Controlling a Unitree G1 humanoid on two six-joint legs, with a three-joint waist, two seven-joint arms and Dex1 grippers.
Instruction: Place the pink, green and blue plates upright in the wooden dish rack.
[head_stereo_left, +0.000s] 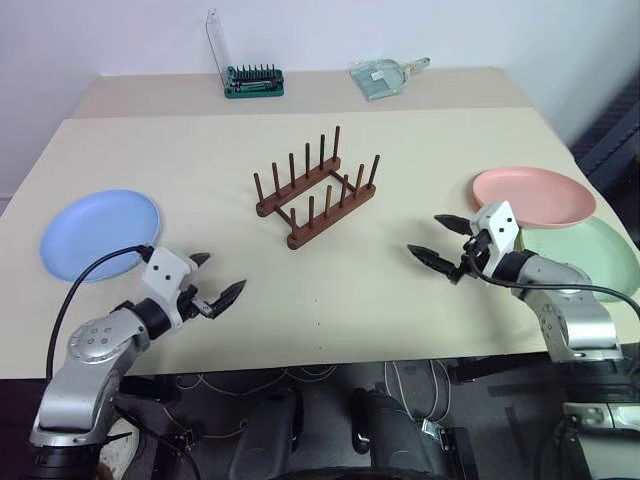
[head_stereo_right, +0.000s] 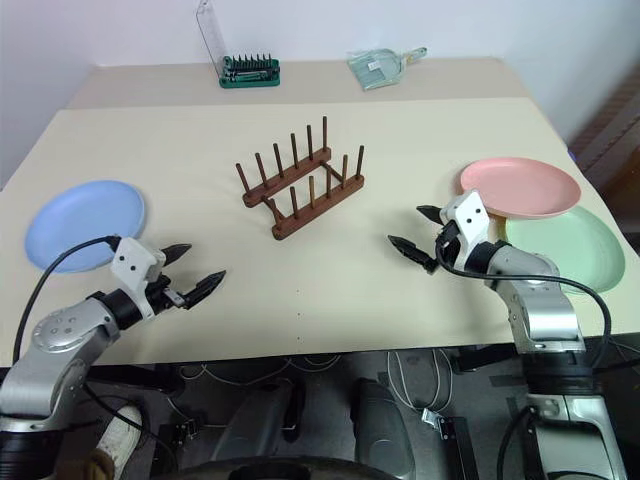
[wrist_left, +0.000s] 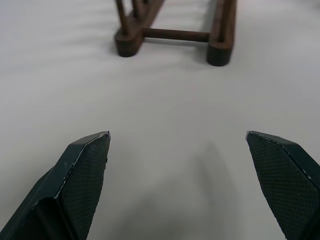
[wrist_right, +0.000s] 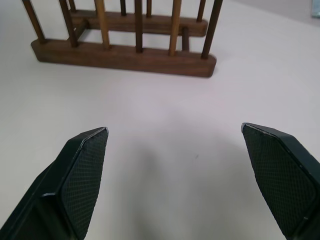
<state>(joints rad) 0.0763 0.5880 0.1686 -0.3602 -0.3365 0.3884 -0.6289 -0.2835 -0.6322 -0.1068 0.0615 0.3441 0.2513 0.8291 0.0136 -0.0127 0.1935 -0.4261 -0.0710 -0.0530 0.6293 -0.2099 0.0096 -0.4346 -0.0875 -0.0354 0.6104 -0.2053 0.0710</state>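
Note:
The dark wooden dish rack (head_stereo_left: 316, 188) stands empty in the middle of the table, and both wrist views look at it (wrist_left: 172, 35) (wrist_right: 125, 50). A blue plate (head_stereo_left: 100, 232) lies flat at the left edge. At the right edge a pink plate (head_stereo_left: 533, 196) rests partly over a green plate (head_stereo_left: 590, 255). My left gripper (head_stereo_left: 213, 281) hovers open just right of the blue plate, with nothing between its fingers (wrist_left: 82, 175). My right gripper (head_stereo_left: 440, 240) is open and empty just left of the pink plate, pointing toward the rack.
On the far table section sit a green-based screwdriver bit set (head_stereo_left: 254, 81) with a clear lid and a clear dustpan (head_stereo_left: 385, 76). The beige table (head_stereo_left: 330, 290) ends close in front of both arms, with cables on the floor below.

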